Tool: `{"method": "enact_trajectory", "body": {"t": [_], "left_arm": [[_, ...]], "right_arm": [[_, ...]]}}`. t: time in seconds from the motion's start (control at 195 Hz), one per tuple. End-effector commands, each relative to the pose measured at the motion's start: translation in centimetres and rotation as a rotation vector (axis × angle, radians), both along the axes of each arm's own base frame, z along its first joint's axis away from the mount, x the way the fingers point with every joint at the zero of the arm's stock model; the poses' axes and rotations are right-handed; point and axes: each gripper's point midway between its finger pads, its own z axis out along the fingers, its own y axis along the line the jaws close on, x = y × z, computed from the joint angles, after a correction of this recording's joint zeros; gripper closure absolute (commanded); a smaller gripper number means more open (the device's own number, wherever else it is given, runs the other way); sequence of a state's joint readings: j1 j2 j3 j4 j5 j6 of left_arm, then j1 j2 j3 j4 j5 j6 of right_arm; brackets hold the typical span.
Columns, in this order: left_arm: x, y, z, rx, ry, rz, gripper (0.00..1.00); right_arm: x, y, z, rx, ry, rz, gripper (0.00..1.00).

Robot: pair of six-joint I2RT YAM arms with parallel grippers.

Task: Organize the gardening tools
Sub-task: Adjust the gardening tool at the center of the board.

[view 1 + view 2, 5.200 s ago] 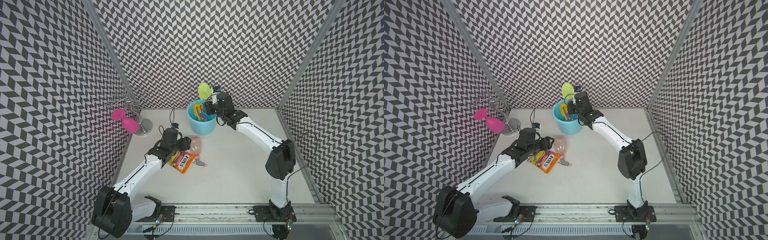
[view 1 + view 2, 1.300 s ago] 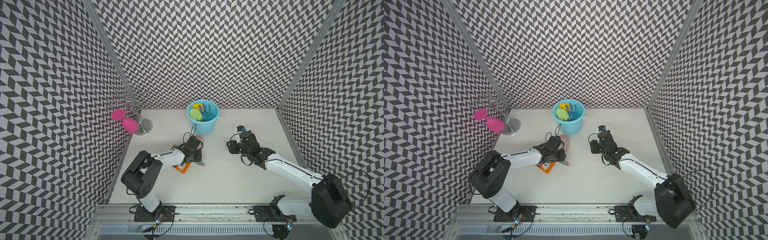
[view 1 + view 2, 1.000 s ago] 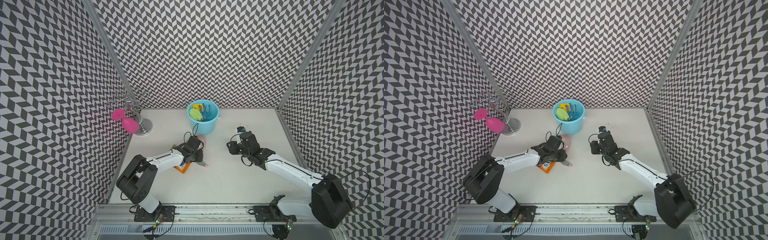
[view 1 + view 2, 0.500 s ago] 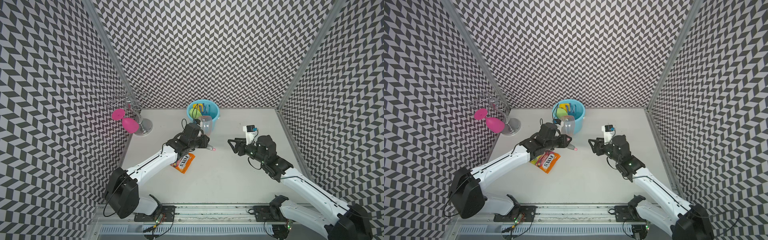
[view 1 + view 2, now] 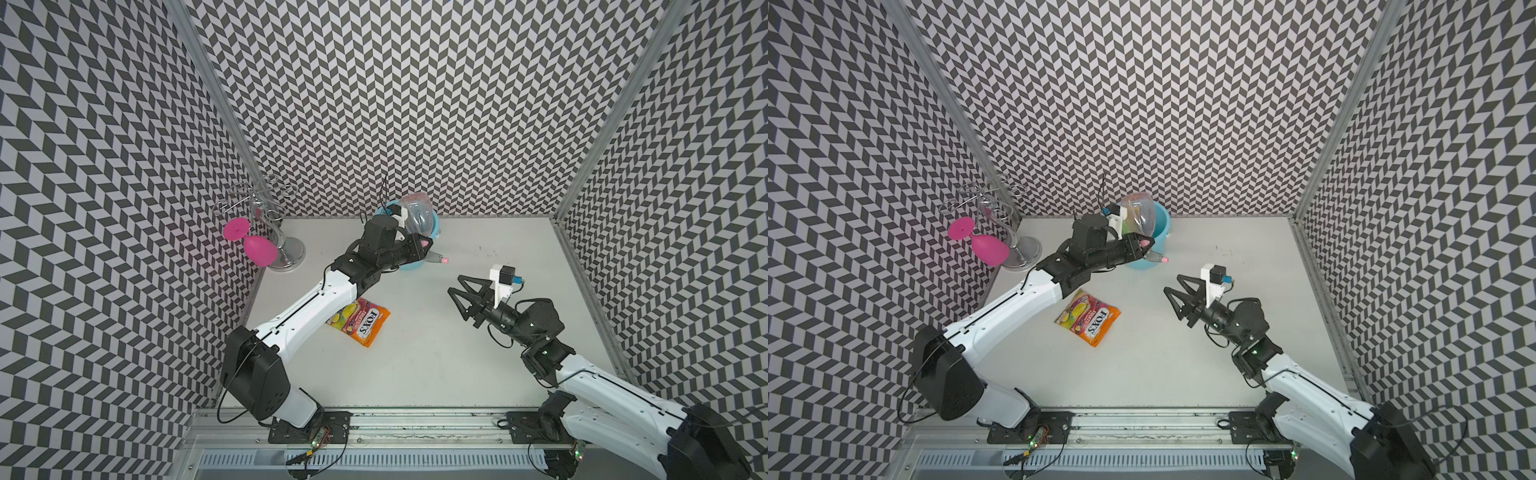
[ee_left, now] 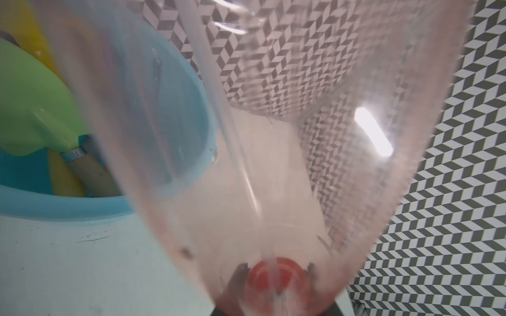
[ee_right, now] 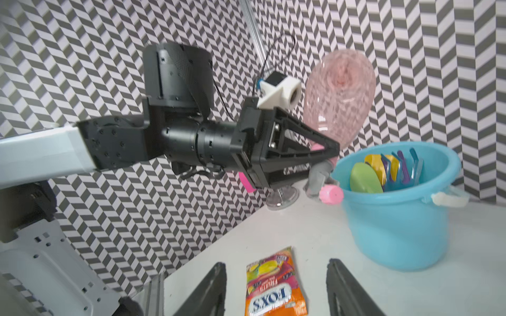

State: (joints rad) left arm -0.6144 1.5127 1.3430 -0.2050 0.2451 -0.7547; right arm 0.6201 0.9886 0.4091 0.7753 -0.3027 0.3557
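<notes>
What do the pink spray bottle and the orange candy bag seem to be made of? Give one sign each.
Pink see-through spray bottle: likely glossy plastic; wall pattern shows through. Orange FOX'S candy bag: probably printed plastic film; thin, flat.

Spray bottle [image 5: 415,214] mostly hides the bucket [image 5: 435,226] (tools [image 7: 377,169] inside unseen) in both top views.

White table [image 5: 436,365], blue bucket [image 7: 397,224], orange candy bag [image 5: 360,322], perhaps metal stand [image 5: 289,253]
</notes>
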Motion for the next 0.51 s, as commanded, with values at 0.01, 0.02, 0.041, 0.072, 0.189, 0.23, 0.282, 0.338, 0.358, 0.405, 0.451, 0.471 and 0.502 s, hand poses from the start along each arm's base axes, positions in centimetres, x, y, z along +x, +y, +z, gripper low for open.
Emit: {"method": "enact_trajectory", "body": {"t": [0.01,0.02,0.041,0.072,0.189,0.23,0.282,0.338,0.358,0.405,0.451,0.471,0.502], "left_arm": [[-0.5,-1.2,4.0,-0.130,-0.038,-0.055,0.91],[-0.5,-1.2,4.0,-0.133,-0.036,-0.056,0.91],[-0.6,-1.3,4.2,-0.139,-0.035,-0.059,0.91],[-0.7,-1.3,4.4,-0.146,-0.036,-0.064,0.91],[-1.2,-1.2,5.3,-0.176,-0.044,-0.074,0.90],[-1.4,-1.3,5.6,-0.188,-0.044,-0.081,0.90],[-1.5,-1.4,5.9,-0.201,-0.044,-0.091,0.90],[-1.7,-1.5,6.2,-0.213,-0.046,-0.100,0.89],[-1.7,-1.6,6.3,-0.217,-0.048,-0.105,0.89],[-1.9,-1.6,6.5,-0.225,-0.053,-0.116,0.89],[-2.1,-1.7,6.8,-0.239,-0.058,-0.125,0.89],[-2.2,-1.7,6.8,-0.243,-0.057,-0.127,0.89],[-2.3,-1.7,6.9,-0.250,-0.059,-0.129,0.89]], "right_arm": [[-0.1,0.1,5.0,0.102,-0.187,-0.010,0.40],[0.0,0.2,5.1,0.104,-0.189,-0.010,0.41],[0.2,0.3,5.3,0.110,-0.192,-0.014,0.41],[0.5,0.5,5.5,0.113,-0.195,-0.020,0.41],[1.5,1.0,6.3,0.127,-0.209,-0.037,0.42],[1.8,1.2,6.5,0.129,-0.211,-0.041,0.43],[2.2,1.5,6.8,0.126,-0.208,-0.048,0.44],[2.8,1.8,6.7,0.120,-0.195,-0.052,0.46],[3.0,1.9,6.7,0.120,-0.190,-0.055,0.47],[3.4,1.9,6.5,0.122,-0.172,-0.067,0.49],[3.7,1.9,6.3,0.127,-0.163,-0.078,0.50],[3.8,1.8,6.3,0.131,-0.160,-0.084,0.50],[4.0,1.8,6.3,0.134,-0.155,-0.091,0.50]]}}
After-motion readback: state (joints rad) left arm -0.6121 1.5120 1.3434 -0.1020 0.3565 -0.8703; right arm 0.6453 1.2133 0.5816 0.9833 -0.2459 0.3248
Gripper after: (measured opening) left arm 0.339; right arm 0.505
